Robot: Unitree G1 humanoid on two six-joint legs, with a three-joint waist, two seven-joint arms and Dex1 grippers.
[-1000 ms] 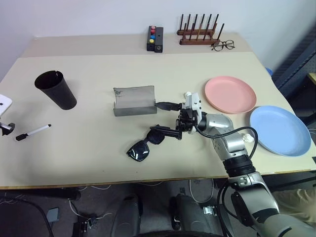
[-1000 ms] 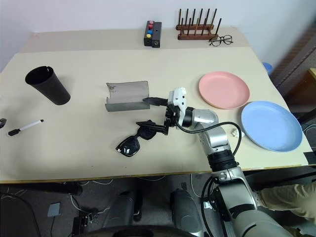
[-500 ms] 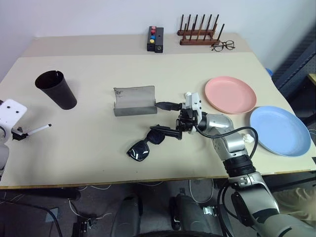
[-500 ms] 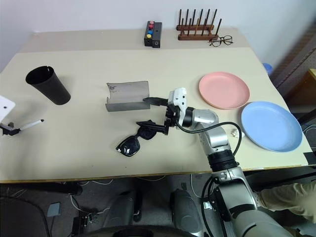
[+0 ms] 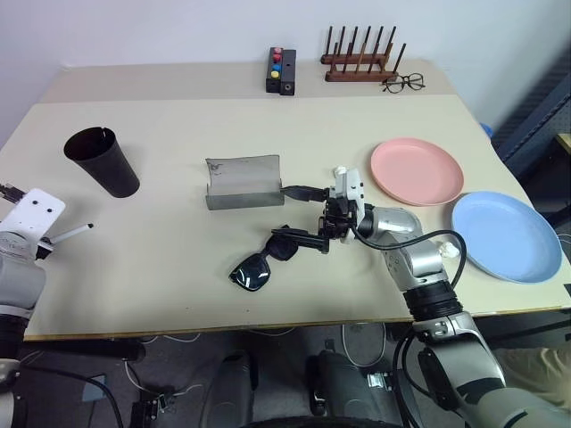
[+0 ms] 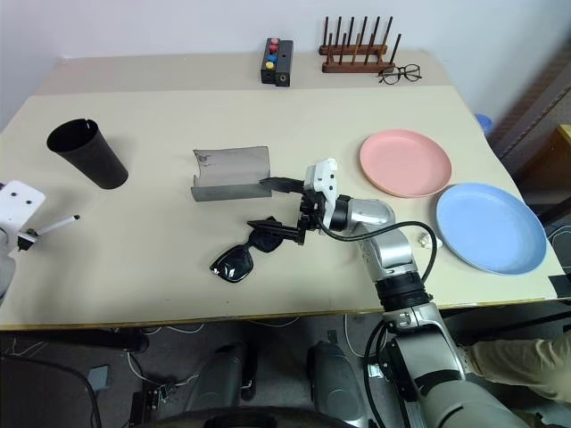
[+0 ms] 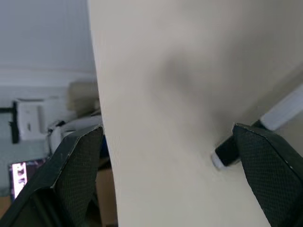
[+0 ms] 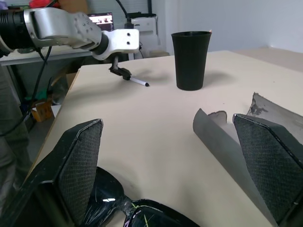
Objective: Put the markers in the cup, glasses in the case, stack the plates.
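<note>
At table's left edge, left gripper (image 6: pixel 22 239) has moved in over white marker (image 6: pixel 53 226), jaws apart; pickup looks next; right gripper (image 5: pixel 299 215) gapes empty over glasses (image 5: pixel 263 259); 0 items placed.

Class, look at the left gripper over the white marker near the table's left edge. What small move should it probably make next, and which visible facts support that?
Probably lower a little and close on the white marker. The left gripper is open, with one finger beside the marker's black cap, and the marker lies flat on the table, not gripped. The cup stands upright nearby, ready to receive it.
</note>
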